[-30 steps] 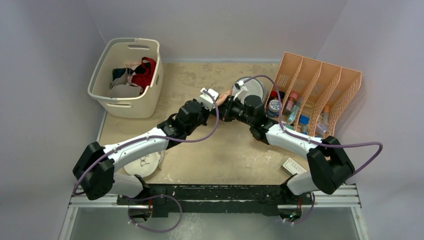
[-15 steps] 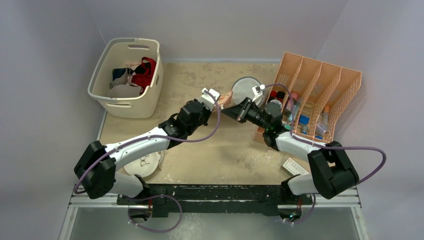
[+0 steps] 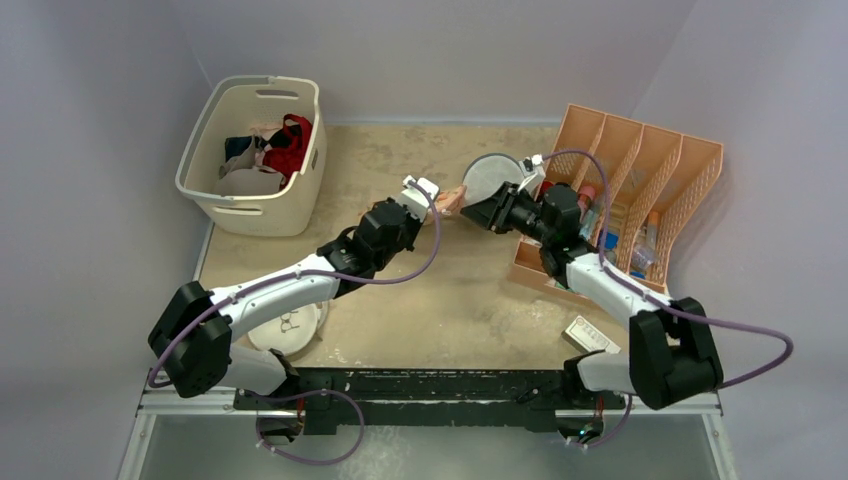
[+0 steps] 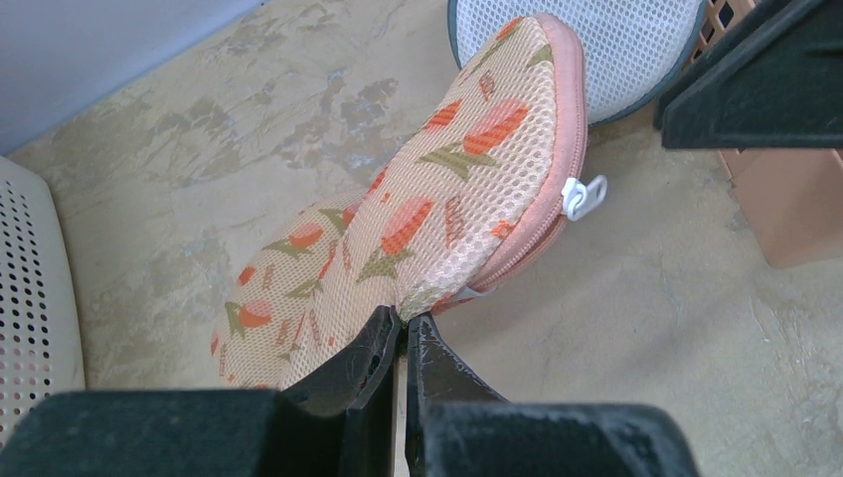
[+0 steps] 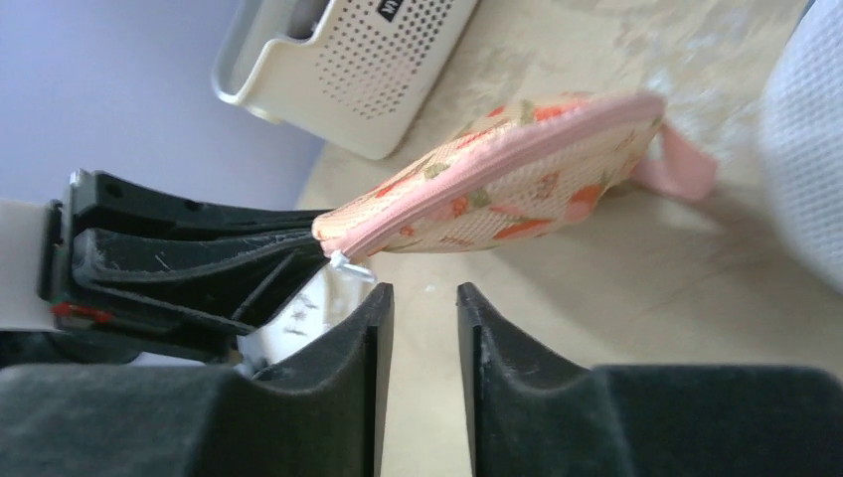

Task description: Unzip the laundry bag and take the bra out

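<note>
Left fingers (image 4: 396, 336) clenched on the laundry bag (image 4: 437, 199) edge, long axis toward the right arm; right fingers (image 5: 386, 303) parted, empty, zip pull (image 5: 350, 266) just ahead.

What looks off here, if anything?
Nothing is spilled or damaged. The laundry bag is held tilted above the table, pinched at its waist by the left gripper. Its zip looks closed, with the white zip pull dangling free. The right gripper is open and holds nothing.
</note>
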You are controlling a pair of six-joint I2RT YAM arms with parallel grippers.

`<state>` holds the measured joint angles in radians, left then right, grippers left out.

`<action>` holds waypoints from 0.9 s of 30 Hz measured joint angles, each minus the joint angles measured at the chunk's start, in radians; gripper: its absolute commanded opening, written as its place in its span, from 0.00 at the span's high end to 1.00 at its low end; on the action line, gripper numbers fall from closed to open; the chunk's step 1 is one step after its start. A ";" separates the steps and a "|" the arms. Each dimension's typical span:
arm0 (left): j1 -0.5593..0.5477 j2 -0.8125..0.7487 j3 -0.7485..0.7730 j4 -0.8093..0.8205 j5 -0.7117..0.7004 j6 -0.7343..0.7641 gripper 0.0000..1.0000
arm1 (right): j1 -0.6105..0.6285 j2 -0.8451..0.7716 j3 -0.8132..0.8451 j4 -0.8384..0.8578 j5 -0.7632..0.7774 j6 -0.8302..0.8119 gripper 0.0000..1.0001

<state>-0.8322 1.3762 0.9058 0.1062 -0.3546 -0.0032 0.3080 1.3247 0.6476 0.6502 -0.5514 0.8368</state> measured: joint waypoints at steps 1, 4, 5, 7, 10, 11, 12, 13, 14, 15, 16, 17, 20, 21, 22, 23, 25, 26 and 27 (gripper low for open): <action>0.000 0.000 0.000 -0.001 0.000 0.000 1.00 | 0.000 -0.015 0.022 -0.051 0.015 -0.054 0.56; 0.000 0.000 0.000 -0.003 -0.001 0.000 1.00 | 0.001 -0.080 0.055 -0.161 0.053 -0.217 0.53; 0.000 0.000 0.000 -0.004 -0.001 0.000 1.00 | 0.004 -0.106 0.060 -0.190 0.069 -0.277 0.52; 0.000 0.000 0.000 -0.003 -0.001 0.000 1.00 | 0.015 -0.142 0.061 -0.214 0.098 -0.367 0.50; 0.000 0.000 0.000 -0.004 -0.001 0.000 1.00 | 0.062 -0.169 0.042 -0.178 0.174 -0.483 0.50; 0.000 0.000 0.000 -0.004 -0.001 0.000 1.00 | 0.091 -0.175 0.023 -0.147 0.205 -0.530 0.50; 0.000 0.000 0.000 -0.004 -0.001 0.000 1.00 | 0.125 -0.179 0.002 -0.113 0.230 -0.584 0.50; 0.000 0.000 0.000 -0.003 -0.002 -0.001 1.00 | 0.164 -0.179 -0.022 -0.079 0.249 -0.649 0.50; 0.000 0.000 0.000 -0.003 -0.002 -0.001 1.00 | 0.195 -0.177 -0.041 -0.055 0.257 -0.704 0.50; 0.000 0.000 0.000 -0.004 -0.003 -0.001 1.00 | 0.233 -0.175 -0.068 -0.012 0.273 -0.780 0.50; 0.000 0.000 0.000 -0.003 -0.005 -0.001 1.00 | 0.267 -0.172 -0.098 0.033 0.277 -0.861 0.48; 0.000 -0.001 0.000 -0.003 -0.006 -0.001 1.00 | 0.294 -0.170 -0.130 0.081 0.277 -0.941 0.42; 0.000 -0.005 0.000 -0.004 -0.013 -0.001 1.00 | 0.348 -0.167 -0.256 0.258 0.262 -1.220 0.37; 0.000 -0.008 0.000 -0.004 -0.016 -0.001 1.00 | 0.352 -0.160 -0.304 0.331 0.248 -1.319 0.37; 0.000 -0.010 0.000 -0.003 -0.017 -0.001 1.00 | 0.353 -0.151 -0.327 0.369 0.245 -1.377 0.37; 0.000 -0.012 0.000 -0.003 -0.018 -0.001 1.00 | 0.353 -0.135 -0.341 0.406 0.245 -1.437 0.37; 0.000 -0.015 0.000 -0.003 -0.019 -0.002 1.00 | 0.353 -0.095 -0.341 0.469 0.247 -1.534 0.37; 0.000 -0.016 0.000 -0.003 -0.019 -0.002 1.00 | 0.353 -0.078 -0.339 0.505 0.248 -1.576 0.37; 0.000 -0.017 0.000 -0.003 -0.019 -0.003 1.00 | 0.353 -0.065 -0.337 0.532 0.248 -1.603 0.37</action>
<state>-0.8322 1.3590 0.9058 0.1028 -0.3737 -0.0067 0.6609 1.2598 0.3103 1.1824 -0.3035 -0.7658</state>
